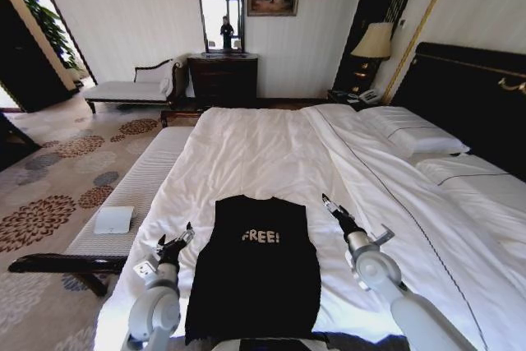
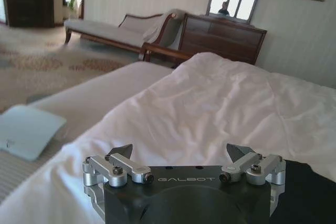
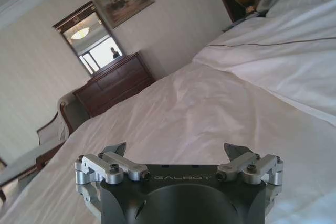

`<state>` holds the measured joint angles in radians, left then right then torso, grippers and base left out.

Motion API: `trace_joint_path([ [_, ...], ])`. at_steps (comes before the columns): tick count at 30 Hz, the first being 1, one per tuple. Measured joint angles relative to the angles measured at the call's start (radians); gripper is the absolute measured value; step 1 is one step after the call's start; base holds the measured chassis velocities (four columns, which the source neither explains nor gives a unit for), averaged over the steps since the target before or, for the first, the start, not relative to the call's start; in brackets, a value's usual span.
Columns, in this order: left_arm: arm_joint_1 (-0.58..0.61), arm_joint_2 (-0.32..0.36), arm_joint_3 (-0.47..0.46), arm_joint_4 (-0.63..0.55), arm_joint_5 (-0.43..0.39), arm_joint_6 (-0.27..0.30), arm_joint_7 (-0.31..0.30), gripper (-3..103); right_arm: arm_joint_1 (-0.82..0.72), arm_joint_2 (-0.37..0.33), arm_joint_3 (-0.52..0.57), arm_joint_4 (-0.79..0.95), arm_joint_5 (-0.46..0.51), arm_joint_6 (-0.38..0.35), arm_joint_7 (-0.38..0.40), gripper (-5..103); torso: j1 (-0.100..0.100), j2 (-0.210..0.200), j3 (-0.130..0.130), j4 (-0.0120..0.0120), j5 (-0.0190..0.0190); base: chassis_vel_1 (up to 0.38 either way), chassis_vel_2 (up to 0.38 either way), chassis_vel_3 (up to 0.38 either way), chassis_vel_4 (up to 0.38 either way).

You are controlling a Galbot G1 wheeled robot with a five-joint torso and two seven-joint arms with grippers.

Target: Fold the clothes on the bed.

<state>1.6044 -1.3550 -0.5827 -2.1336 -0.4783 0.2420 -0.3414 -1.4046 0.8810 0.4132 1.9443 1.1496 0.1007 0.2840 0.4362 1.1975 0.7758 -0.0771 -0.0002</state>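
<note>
Black cotton T-shirt (image 1: 256, 265) flat on the near end of the bed (image 1: 271, 150), white "FREE!" lettering facing up, neckline toward the far end. Sleeves tucked out of sight or folded under, hard to say which; outline reads as a sleeveless rectangle. Lower hem cut off by the robot's own body at the bottom edge of the head view. Only a dark corner of it visible in the left wrist view, beside the gripper housing.

Left gripper (image 1: 178, 240) just beside the shirt's left edge, over white duvet, not touching the cloth as far as visible. Fingers spread wide apart in the left wrist view (image 2: 184, 156), nothing between them. Right gripper (image 1: 330, 205) near the shirt's upper right corner, slightly off the fabric, raised at an angle. Fingers likewise spread wide in the right wrist view (image 3: 178, 153), holding nothing; contact with the duvet impossible to judge.

White pillows (image 1: 412, 133) stacked at the right against the dark headboard (image 1: 464, 92), partly cut off by the frame edge. White-cushioned chaise (image 1: 131, 88) well apart across the carpet, next to a dark wooden dresser (image 1: 223, 78) with a mirror (image 1: 222, 10) above. Striped bench (image 1: 131, 195) along the bed's left side, a pale flat object (image 1: 113, 219) lying on it, too indistinct to name. Lamp (image 1: 374, 43) in the corner beyond the pillows.
</note>
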Motion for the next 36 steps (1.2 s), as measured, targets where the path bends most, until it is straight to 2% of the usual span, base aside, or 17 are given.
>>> trace_joint_path([
  [1,0.000,0.000,0.000,0.000,0.000,0.000,0.000,100,0.000,0.000,0.000,0.000,0.000,0.000,0.000,100,0.000,0.000,0.000,0.0000,0.0000,0.000,0.000,0.000,0.000],
  [6,-0.038,0.111,-0.041,0.071,-0.042,-0.036,0.029,100,-0.072,0.012,0.039,0.001,-0.147,0.042,-0.046,100,0.000,0.000,0.000,0.0000,0.0000,0.000,0.000,0.000,0.000],
  [10,-0.072,0.164,-0.047,0.101,-0.075,-0.053,0.054,100,-0.098,0.015,0.072,-0.025,-0.193,0.075,-0.078,100,0.000,0.000,0.000,0.0000,0.0002,0.000,0.000,0.000,0.000],
  [16,-0.127,0.142,-0.043,0.118,-0.143,-0.055,0.113,100,-0.042,0.026,0.059,-0.114,-0.265,0.079,-0.093,100,0.000,0.000,0.000,-0.0004,-0.0001,0.000,0.000,0.000,0.000],
  [19,-0.138,0.099,-0.056,0.085,-0.213,-0.055,0.181,100,0.052,0.046,0.013,-0.199,-0.310,0.072,-0.014,100,0.000,0.000,0.000,0.0006,0.0010,0.000,0.000,0.000,0.000],
  [20,-0.138,0.078,-0.058,0.089,-0.203,-0.055,0.193,100,0.071,0.057,0.003,-0.211,-0.337,0.072,0.062,100,0.000,0.000,0.000,0.0005,0.0008,0.000,0.000,0.000,0.000],
  [21,-0.138,0.078,-0.058,0.089,-0.203,-0.055,0.193,100,0.071,0.057,0.003,-0.211,-0.337,0.072,0.062,100,0.000,0.000,0.000,0.0005,0.0008,0.000,0.000,0.000,0.000],
  [22,-0.138,0.069,-0.059,0.097,-0.188,-0.055,0.196,100,0.076,0.059,-0.002,-0.206,-0.336,0.068,0.105,100,0.000,0.000,0.000,0.0003,0.0008,0.000,0.000,0.000,0.000],
  [24,-0.139,0.051,-0.059,0.132,-0.127,-0.056,0.215,100,0.062,0.044,-0.004,-0.155,-0.261,0.038,0.144,100,0.000,0.000,0.000,-0.0001,0.0003,0.000,0.000,0.000,0.000],
  [25,-0.139,0.042,-0.059,0.150,-0.099,-0.058,0.227,100,0.056,0.030,-0.004,-0.141,-0.226,0.030,0.130,100,0.000,0.000,0.000,-0.0002,-0.0004,0.000,0.000,0.000,0.000],
  [26,-0.137,0.028,-0.061,0.165,-0.078,-0.058,0.235,100,0.060,0.020,-0.004,-0.146,-0.205,0.036,0.073,100,0.000,0.000,0.000,-0.0004,-0.0006,0.000,0.000,0.000,0.000],
  [27,-0.137,0.028,-0.061,0.165,-0.078,-0.058,0.235,100,0.060,0.020,-0.004,-0.146,-0.205,0.036,0.073,100,0.000,0.000,0.000,-0.0004,-0.0006,0.000,0.000,0.000,0.000],
  [30,-0.120,0.003,-0.076,0.169,-0.084,-0.055,0.238,100,0.113,0.018,-0.019,-0.247,-0.199,0.077,-0.174,100,0.000,0.000,0.000,-0.0001,0.0003,0.000,0.000,0.000,0.000],
  [31,-0.120,0.003,-0.076,0.169,-0.084,-0.055,0.238,100,0.113,0.018,-0.019,-0.247,-0.199,0.077,-0.174,100,0.000,0.000,0.000,-0.0001,0.0003,0.000,0.000,0.000,0.000],
  [34,-0.105,-0.008,-0.103,0.146,-0.098,-0.048,0.240,100,0.182,0.030,-0.052,-0.353,-0.156,0.069,-0.369,100,0.000,0.000,0.000,0.0000,0.0007,0.000,0.000,0.000,0.000],
  [35,-0.104,-0.009,-0.110,0.144,-0.097,-0.048,0.239,100,0.205,0.033,-0.065,-0.381,-0.131,0.058,-0.410,100,0.000,0.000,0.000,0.0000,0.0005,0.000,0.000,0.000,0.000],
  [36,-0.104,-0.009,-0.110,0.144,-0.097,-0.048,0.239,100,0.205,0.033,-0.065,-0.381,-0.131,0.058,-0.410,100,0.000,0.000,0.000,0.0000,0.0005,0.000,0.000,0.000,0.000],
])
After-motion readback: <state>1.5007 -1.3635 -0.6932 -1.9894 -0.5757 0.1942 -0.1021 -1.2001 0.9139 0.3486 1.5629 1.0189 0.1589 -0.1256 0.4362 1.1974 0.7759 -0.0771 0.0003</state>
